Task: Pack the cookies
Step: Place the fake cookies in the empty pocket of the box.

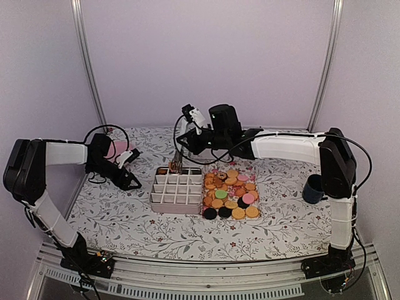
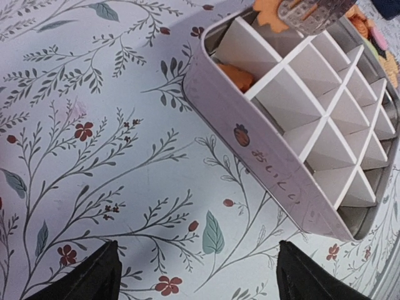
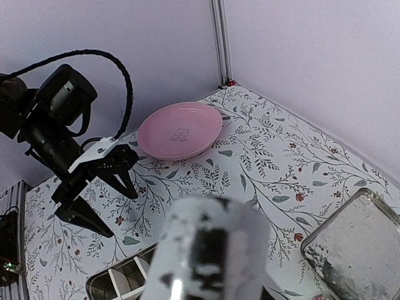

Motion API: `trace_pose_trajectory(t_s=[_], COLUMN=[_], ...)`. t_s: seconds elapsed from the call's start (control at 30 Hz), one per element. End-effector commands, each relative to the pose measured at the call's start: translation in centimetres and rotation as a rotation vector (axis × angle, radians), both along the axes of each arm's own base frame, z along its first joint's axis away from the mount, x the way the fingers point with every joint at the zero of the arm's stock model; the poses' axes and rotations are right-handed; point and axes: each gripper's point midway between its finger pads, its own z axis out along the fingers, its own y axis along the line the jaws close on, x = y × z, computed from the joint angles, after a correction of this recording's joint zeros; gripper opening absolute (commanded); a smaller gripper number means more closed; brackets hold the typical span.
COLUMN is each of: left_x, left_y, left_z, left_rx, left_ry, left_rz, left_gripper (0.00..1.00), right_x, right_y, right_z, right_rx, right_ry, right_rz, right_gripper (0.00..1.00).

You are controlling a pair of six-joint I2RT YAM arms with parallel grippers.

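Left claw: the left claw (image 2: 197,247) stands wide, nothing between its dark fingers (image 2: 94,278); it hangs over bare worktop (image 2: 112,156), to the left of the divided box and apart from it.
Right claw: the right claw (image 1: 176,164) reaches across from the right and sits over the back left part of the divided box. Its jaws are narrow. In the left wrist view an orange held cookie (image 2: 270,12) juts out beside the end of the silvery metal tongs that the claw grips, so it appears pinched there. Its own wrist view is too blurred to confirm this.
Cookies: the cookies (image 1: 230,194) lie heaped in a clear tray (image 3: 372,215) that sits just to the right of the divided box. They are mostly golden-orange, with several black ones along the near edge, a few pink and one green.
Boxed cookie: one orange boxed cookie (image 2: 236,76) lies in the back left corner cell of the divided box.
Divided box: the divided box (image 2: 269,156) is a pale tin with white partitions making a grid of cells; the other cells visible from the left wrist look bare.
Plate: a pink plate (image 3: 180,130) rests on the worktop at the back left, behind the left arm.
Cup: a dark blue cup (image 1: 312,189) stands upright at the right, near the right arm and well apart from the tray.
Worktop: covered in a white cloth printed with leaves and small red flowers.
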Motion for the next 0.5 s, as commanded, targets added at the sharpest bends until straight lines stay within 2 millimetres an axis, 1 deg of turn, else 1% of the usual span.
trace_pose_trajectory(t_s=[0.0, 0.1, 0.17, 0.2, 0.23, 0.33, 0.37, 0.47], left_x=[-0.2, -0.1, 0.0, 0.1, 0.1, 0.2, 0.1, 0.1], left_y=[0.0, 0.0, 0.0, 0.0, 0.0, 0.0, -0.1, 0.0], left_z=[0.9, 1.0, 1.0, 1.1, 1.1, 1.1, 1.1, 1.1], left_rx=[-0.019, -0.018, -0.019, -0.021, -0.022, -0.023, -0.024, -0.023], left_ry=[-0.025, -0.028, -0.028, -0.029, -0.028, -0.028, -0.028, -0.026], left_rz=[-0.011, -0.009, -0.008, -0.006, -0.006, -0.004, -0.005, -0.004], left_gripper=[0.86, 0.86, 0.86, 0.86, 0.86, 0.86, 0.86, 0.86], right_x=[0.2, 0.2, 0.1, 0.1, 0.1, 0.0, 0.0, -0.2], right_y=[0.7, 0.7, 0.7, 0.7, 0.7, 0.6, 0.5, 0.2], right_z=[0.8, 0.2, 0.0, 0.1, 0.2, 0.8, 1.1, 2.4], right_rx=[0.012, -0.002, -0.010, -0.008, -0.007, -0.001, 0.003, 0.019], right_ry=[-0.025, -0.013, -0.013, -0.014, -0.015, -0.023, -0.027, -0.043], right_rz=[0.003, 0.002, 0.000, 0.000, 0.000, 0.000, -0.003, -0.007], right_gripper=[0.00, 0.02, 0.06, 0.09, 0.14, 0.18, 0.23, 0.28])
